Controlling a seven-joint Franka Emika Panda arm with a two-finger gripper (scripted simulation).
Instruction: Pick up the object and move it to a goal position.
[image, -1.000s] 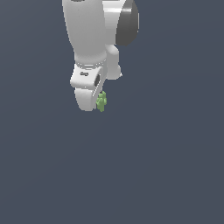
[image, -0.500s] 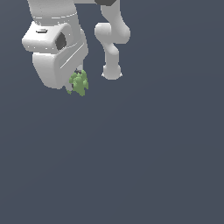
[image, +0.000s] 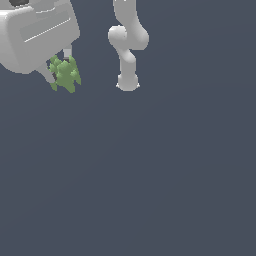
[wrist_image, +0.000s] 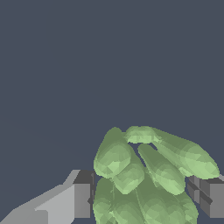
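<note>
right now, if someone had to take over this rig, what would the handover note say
Gripper: shut on the green spiky object, which sits between the two fingers in the wrist view.
Object: held under the gripper at the upper part of the exterior view's left, not resting on anything that shows.
Arm: the base and lower links stand further toward the exterior view's right.
Done: the pick-up.
Left: carry the object to the goal position. No goal marker shows in either view, so get the target from the controller, and hold the grip closed until there.
</note>
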